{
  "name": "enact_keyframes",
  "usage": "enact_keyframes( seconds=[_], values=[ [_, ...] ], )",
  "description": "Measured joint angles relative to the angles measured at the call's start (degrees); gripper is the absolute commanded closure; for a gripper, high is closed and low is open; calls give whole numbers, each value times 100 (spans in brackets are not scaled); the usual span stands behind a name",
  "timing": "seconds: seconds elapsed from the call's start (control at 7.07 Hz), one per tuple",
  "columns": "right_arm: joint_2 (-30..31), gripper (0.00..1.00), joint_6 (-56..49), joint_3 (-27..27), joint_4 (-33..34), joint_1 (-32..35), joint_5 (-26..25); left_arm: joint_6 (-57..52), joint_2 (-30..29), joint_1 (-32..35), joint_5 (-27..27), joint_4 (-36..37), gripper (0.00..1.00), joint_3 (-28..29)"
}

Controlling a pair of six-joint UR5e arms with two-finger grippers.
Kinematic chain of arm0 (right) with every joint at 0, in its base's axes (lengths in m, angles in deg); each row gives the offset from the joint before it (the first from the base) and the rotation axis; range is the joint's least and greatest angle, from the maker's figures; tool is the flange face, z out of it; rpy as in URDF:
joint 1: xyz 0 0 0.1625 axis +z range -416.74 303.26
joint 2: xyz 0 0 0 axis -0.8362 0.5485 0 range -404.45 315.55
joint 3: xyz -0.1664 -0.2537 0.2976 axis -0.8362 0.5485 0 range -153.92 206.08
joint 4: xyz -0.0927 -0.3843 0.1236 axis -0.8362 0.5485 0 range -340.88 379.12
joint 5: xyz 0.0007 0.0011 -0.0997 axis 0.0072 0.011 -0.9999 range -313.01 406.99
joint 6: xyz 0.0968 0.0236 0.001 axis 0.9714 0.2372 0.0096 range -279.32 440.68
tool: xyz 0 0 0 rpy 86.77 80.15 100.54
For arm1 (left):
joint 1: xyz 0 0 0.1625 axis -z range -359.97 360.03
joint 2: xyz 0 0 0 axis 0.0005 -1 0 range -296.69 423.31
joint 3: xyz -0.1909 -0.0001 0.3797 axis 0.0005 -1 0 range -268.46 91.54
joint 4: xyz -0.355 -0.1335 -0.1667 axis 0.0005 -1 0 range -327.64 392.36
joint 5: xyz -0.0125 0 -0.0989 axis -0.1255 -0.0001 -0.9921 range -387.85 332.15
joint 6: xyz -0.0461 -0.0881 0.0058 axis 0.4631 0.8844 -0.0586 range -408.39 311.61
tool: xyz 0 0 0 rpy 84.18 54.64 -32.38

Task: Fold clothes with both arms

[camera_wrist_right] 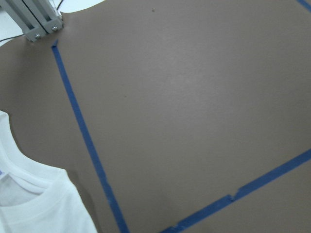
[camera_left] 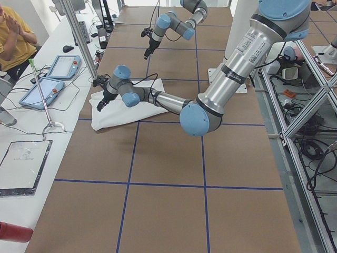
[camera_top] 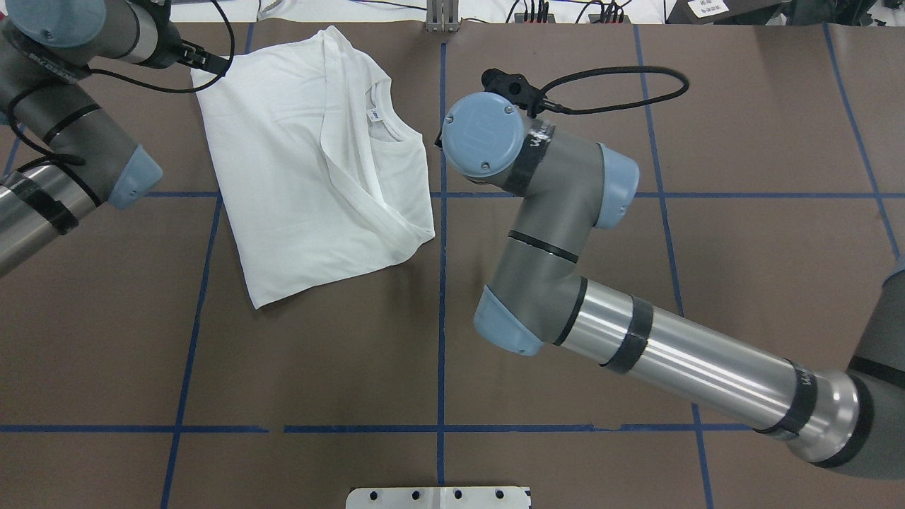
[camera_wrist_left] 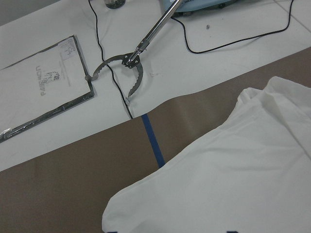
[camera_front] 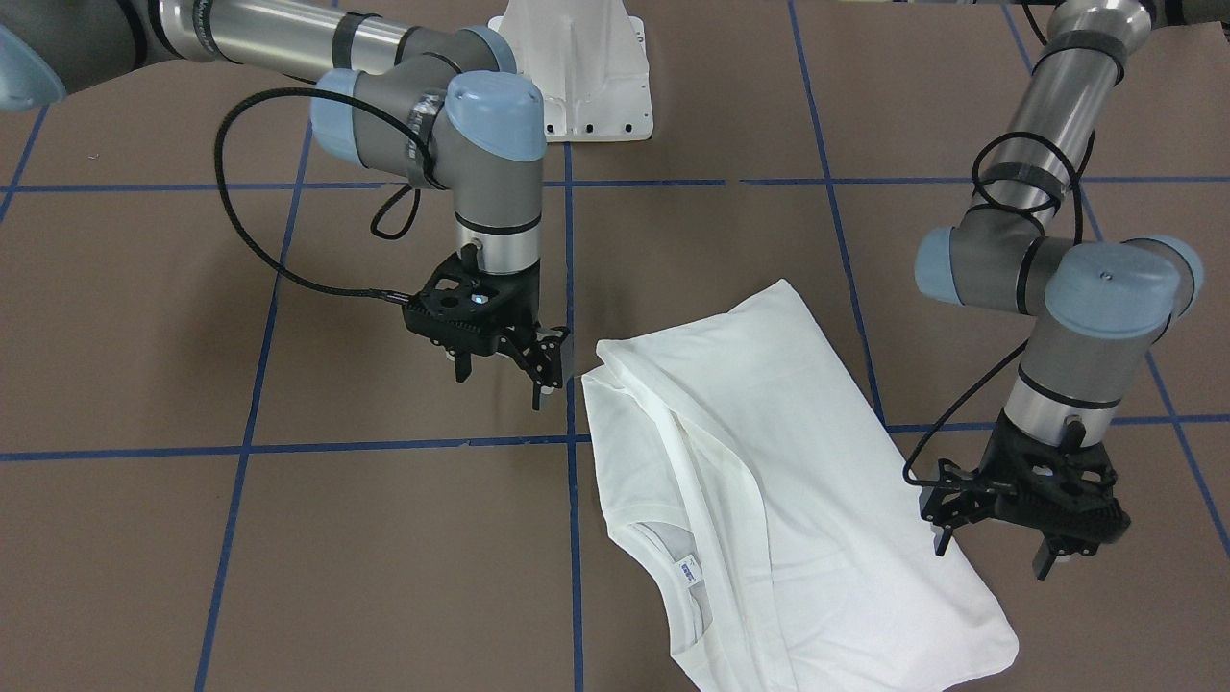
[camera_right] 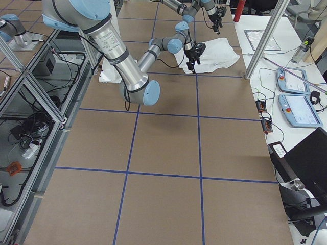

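The white shirt [camera_front: 769, 461] lies folded on the brown table, sleeves tucked in, ribbed collar and blue-printed neck label [camera_front: 687, 572] facing up. It also shows in the overhead view [camera_top: 304, 162]. No black text shows on the shirt. My left gripper [camera_front: 992, 557] is open and empty, hovering well above the shirt's edge at its far corner. My right gripper [camera_front: 502, 384] is open and empty, well above the table beside the shirt's opposite corner, not touching it. The left wrist view shows a shirt corner [camera_wrist_left: 218, 170]. The right wrist view shows the collar [camera_wrist_right: 34, 194].
The white pedestal base [camera_front: 577, 77] stands at the robot's side of the table. Blue tape lines [camera_top: 442, 318] grid the brown surface. Beyond the far edge is a white side table with a grabber tool [camera_wrist_left: 136, 58], tablets [camera_left: 52, 79] and a person [camera_left: 13, 31].
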Motion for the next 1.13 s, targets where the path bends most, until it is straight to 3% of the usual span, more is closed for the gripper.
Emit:
enact_keyframes(
  seconds=[0.28, 0.42, 0.85, 1.13],
  values=[
    [-750, 3, 385, 1546, -866, -177, -521, 49, 208, 3, -35, -10, 0, -253],
    [-946, 6, 370, 1977, -1079, -253, -723, 61, 256, 3, -38, -13, 0, -293],
    [-1216, 29, -61, 2713, -1503, -493, -1228, 75, 482, 5, -39, -25, 0, -465],
    [-1280, 34, -333, 2865, -1561, -608, -1376, 81, 614, 2, -39, -36, 0, -574]
  ],
)
